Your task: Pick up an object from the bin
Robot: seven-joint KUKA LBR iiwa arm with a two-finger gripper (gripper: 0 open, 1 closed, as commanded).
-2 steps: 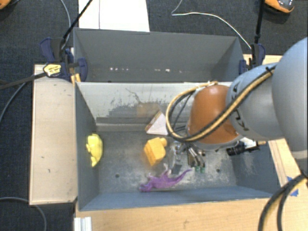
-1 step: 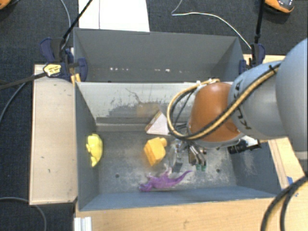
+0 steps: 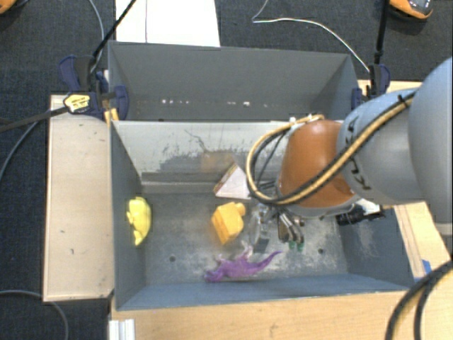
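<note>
Starting at the near wall of the bin (image 3: 126,190), we are finding a purple toy figure (image 3: 237,268), perhaps a lizard, lying flat on the floor. Its long axis is running left to right along that wall, and its thin right end is angling up toward the gripper (image 3: 272,241). The gripper is hanging just beyond and slightly right of that end, so we are judging the purple toy figure the nearest candidate, lying toward the near wall and leftward. We are not managing to tell whether the gripper is spread or closed, because the orange wrist cover (image 3: 315,165) and its cables are crowding it. Just left of the gripper a yellow block (image 3: 228,223) is sitting, near enough that we are expecting it could get nudged. Farther back, a pale triangular piece (image 3: 233,183) is lying by the far slope, partly cut off by the arm. Well apart at the left, a yellow soft lump (image 3: 139,219) is lying by the side wall.
</note>
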